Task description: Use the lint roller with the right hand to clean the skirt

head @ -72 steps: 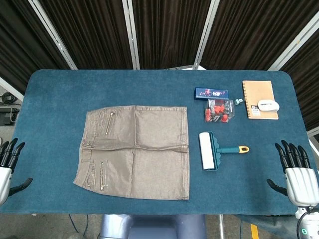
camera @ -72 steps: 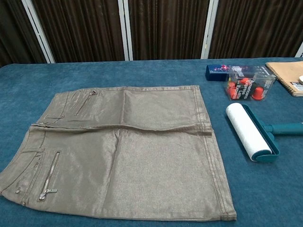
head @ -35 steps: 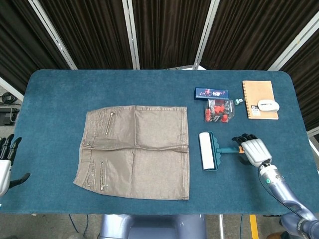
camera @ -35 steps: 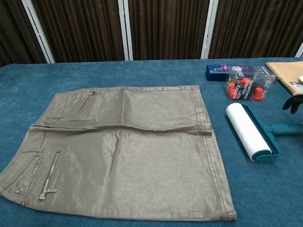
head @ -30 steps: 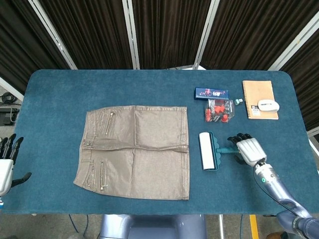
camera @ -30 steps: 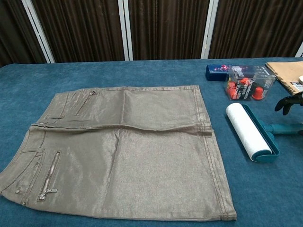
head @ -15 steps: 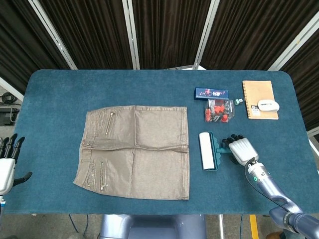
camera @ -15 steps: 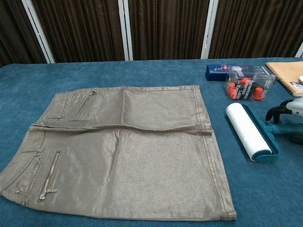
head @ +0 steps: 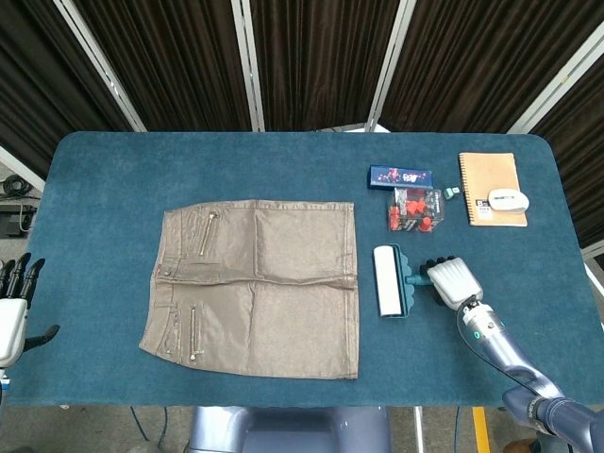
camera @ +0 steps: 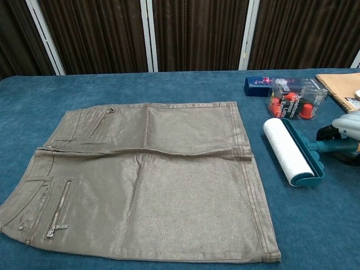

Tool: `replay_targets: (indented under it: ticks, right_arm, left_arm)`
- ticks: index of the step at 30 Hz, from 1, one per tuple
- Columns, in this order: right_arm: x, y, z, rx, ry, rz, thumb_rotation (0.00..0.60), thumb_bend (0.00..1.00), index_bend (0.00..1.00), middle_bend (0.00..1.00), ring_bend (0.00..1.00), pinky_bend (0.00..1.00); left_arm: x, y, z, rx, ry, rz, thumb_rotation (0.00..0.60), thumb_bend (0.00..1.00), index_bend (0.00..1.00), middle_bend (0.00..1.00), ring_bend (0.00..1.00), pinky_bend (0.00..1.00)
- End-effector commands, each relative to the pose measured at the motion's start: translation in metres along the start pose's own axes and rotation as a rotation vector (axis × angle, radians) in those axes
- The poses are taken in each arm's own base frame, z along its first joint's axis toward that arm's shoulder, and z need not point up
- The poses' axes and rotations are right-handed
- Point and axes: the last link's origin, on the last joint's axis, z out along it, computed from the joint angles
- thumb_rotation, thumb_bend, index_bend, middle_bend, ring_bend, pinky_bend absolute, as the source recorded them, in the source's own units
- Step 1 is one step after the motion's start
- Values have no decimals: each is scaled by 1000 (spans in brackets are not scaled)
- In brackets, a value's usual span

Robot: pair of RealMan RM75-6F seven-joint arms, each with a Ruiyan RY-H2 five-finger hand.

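One lint roller in right hand — one skirt beside

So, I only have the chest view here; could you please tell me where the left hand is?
Observer: In the head view the left hand sits off the table's left edge, near the front corner, fingers apart, holding nothing.
Operator: Thank you. And the right hand? My frame edge cuts it off.
Observer: The right hand lies over the lint roller's handle, covering only its far end. The grip is closed.
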Motion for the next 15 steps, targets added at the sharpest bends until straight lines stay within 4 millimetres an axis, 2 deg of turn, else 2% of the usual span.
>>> replay_targets:
  ticks: [1, 9, 15]
  right_arm:
    - [6, 1, -3, 22, 39, -2, 600, 800, 544, 558, 420, 498]
    - [38, -4, -4, 86, 130, -7, 600, 883, 559, 563, 426, 520]
    - [75, -24, 8, 157, 186, -54, 600, 901, 571, 564, 433, 520]
  left_arm:
    - [0, 0, 1, 0, -3, -1, 600, 0, 0, 0, 0, 0]
    - [1, 0, 1, 0, -8, -16, 600, 0, 0, 0, 0, 0]
    - [0, -2, 4, 5, -22, -26, 600, 0, 0, 0, 0, 0]
